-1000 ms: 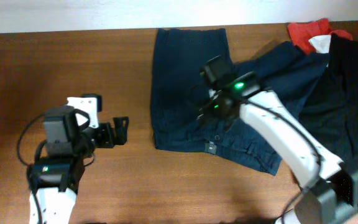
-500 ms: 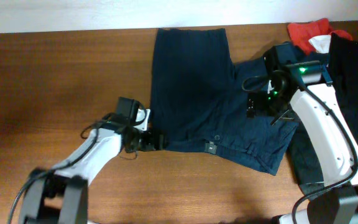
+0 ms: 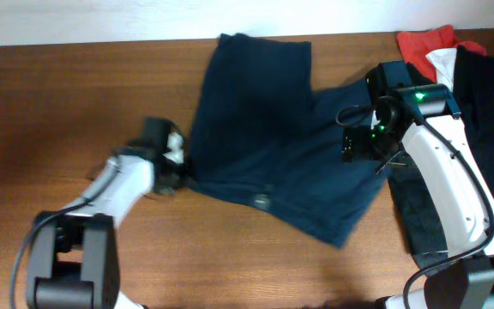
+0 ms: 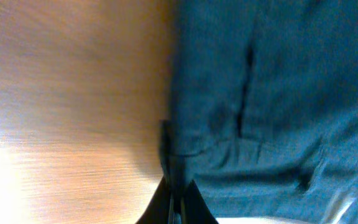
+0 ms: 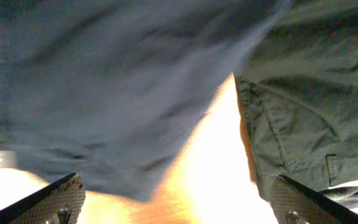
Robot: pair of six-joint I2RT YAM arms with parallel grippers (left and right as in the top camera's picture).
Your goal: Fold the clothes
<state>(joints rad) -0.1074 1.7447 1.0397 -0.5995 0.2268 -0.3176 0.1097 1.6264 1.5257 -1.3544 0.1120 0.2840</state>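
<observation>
The dark navy shorts (image 3: 273,137) lie spread on the wooden table (image 3: 58,103), skewed, their lower corner toward the front. My left gripper (image 3: 178,174) is at their left edge, shut on the fabric. In the left wrist view the closed gripper (image 4: 174,208) pinches the edge of the shorts (image 4: 266,93). My right gripper (image 3: 360,146) hovers open over the shorts' right part. In the right wrist view its gripper (image 5: 179,205) spans wide, with nothing between the fingers, above the blurred shorts (image 5: 104,87) and bare table.
A pile of other clothes lies at the right: a red piece (image 3: 427,43), a white piece (image 3: 442,60) and a black garment (image 3: 487,129). A dark garment (image 5: 309,93) also shows beside the right fingers. The table's far edge meets a white wall.
The left gripper closed on the shorts' left edge and pulled it leftward, skewing the shorts. The right arm moved from the shorts' middle to their right side, staying open.
</observation>
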